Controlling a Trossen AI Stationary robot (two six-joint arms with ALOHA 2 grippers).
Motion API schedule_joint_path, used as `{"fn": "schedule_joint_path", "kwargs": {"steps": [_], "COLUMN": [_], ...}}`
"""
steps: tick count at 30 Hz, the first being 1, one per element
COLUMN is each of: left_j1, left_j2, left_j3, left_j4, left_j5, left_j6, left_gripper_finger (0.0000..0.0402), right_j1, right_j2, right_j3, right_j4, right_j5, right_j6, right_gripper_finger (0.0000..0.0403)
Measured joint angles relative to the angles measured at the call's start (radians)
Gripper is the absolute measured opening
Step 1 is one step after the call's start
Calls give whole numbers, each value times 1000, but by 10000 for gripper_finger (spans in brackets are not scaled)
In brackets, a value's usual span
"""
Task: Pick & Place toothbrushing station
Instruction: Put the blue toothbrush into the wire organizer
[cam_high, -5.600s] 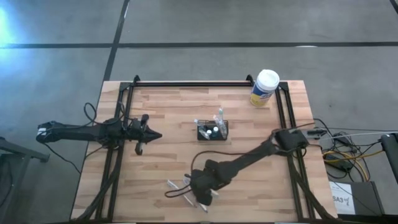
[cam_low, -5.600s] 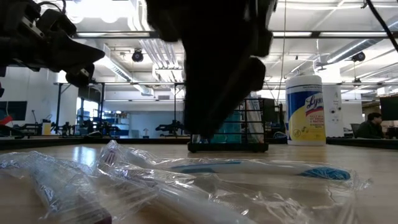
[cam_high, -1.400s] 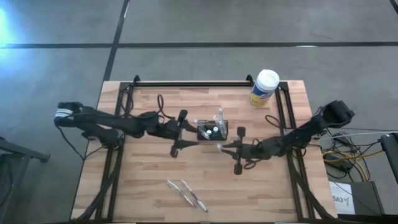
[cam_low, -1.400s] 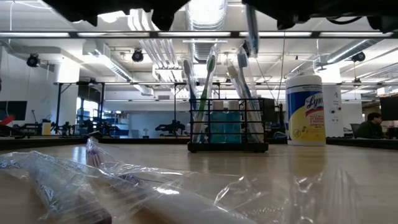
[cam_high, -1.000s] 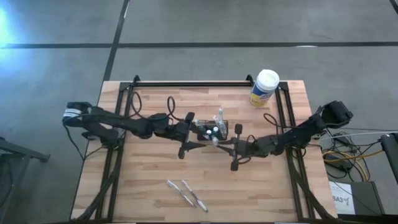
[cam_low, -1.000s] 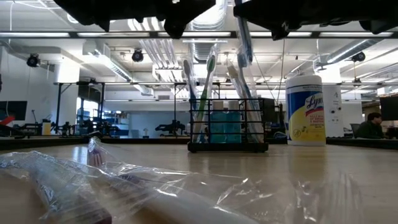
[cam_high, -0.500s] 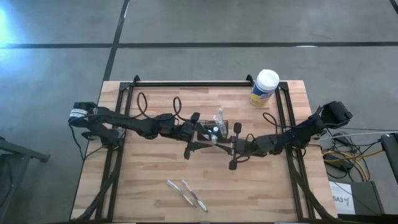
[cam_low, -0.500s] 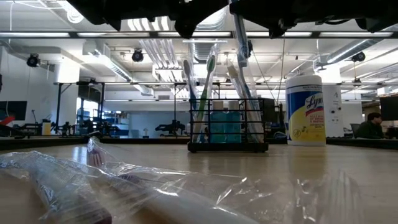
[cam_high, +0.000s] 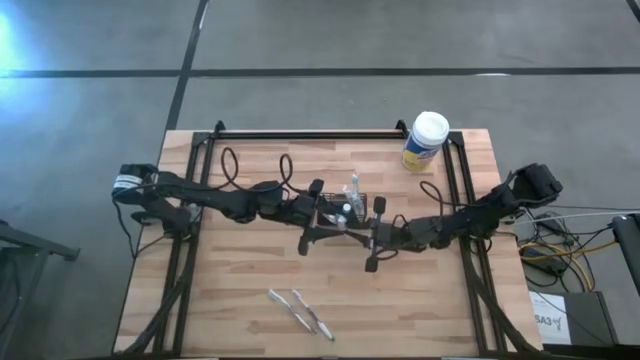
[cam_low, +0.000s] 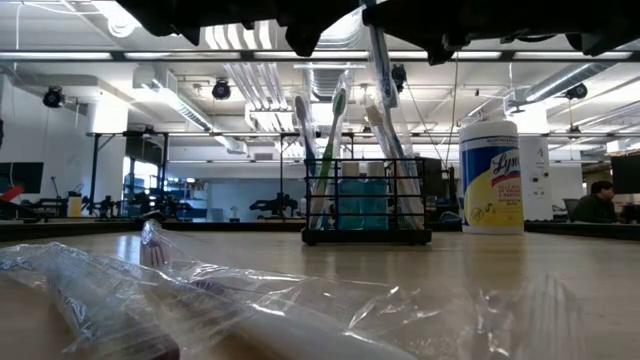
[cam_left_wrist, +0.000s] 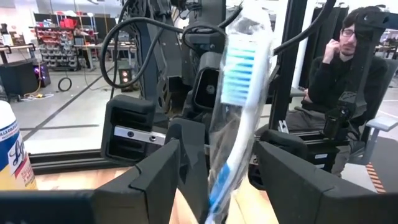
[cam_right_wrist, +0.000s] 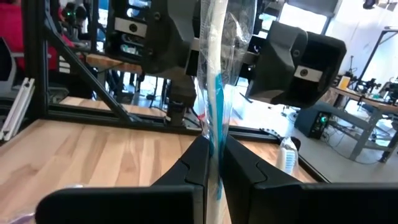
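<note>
The right gripper (cam_right_wrist: 212, 165) is pinched on a wrapped toothbrush (cam_right_wrist: 214, 81), held upright; the left gripper (cam_left_wrist: 214, 168), fingers spread, has closed in over the last second and now brackets its head. Both now meet just beside the toothbrushing station (cam_high: 340, 208) at mid-table; a handover or guided insertion appears imminent.

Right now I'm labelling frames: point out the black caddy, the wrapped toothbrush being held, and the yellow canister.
black caddy (cam_low: 366, 205), low view, front mesh.
wrapped toothbrush (cam_left_wrist: 239, 68), left wrist view, bristle head.
yellow canister (cam_high: 421, 148), high view, yellow side wall.
</note>
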Motion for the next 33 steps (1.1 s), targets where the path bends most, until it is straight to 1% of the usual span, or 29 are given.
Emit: {"fn": "schedule_joint_path", "kwargs": {"steps": [4, 6, 8, 11, 17, 18, 22, 28, 33], "left_j1": [0, 0, 0, 0, 0, 0, 0, -2, -4], "left_j2": [0, 2, 4, 4, 4, 4, 4, -30, -113], "left_j3": [-1, -1, -1, -2, -2, -2, -2, -12, -18], "left_j4": [-2, 1, -4, -6, -6, -5, -8, -12, -112], "left_j5": [0, 0, 0, 0, 11, 13, 26, 52, 63], "left_j6": [2, 2, 1, 0, 43, 52, 62, 58, 70], "left_gripper_finger": [214, 203, 183, 141, 27, 18, 20, 16, 16], "right_j1": [-3, -3, -3, -3, -3, -3, -3, 3, 4], "right_j2": [8, 8, 8, 8, 8, 8, 8, 5, 5], "right_j3": [0, 1, 3, 4, 4, 4, 4, -1, -3], "right_j4": [7, 8, 8, 8, 8, 7, -6, -8, -22], "right_j5": [0, 0, 0, 0, 0, 0, -3, -29, -30], "right_j6": [-1, 1, 1, 2, 1, 1, -1, -16, -16], "right_gripper_finger": [20, 20, 20, 20, 20, 22, 40, 91, 133]}}
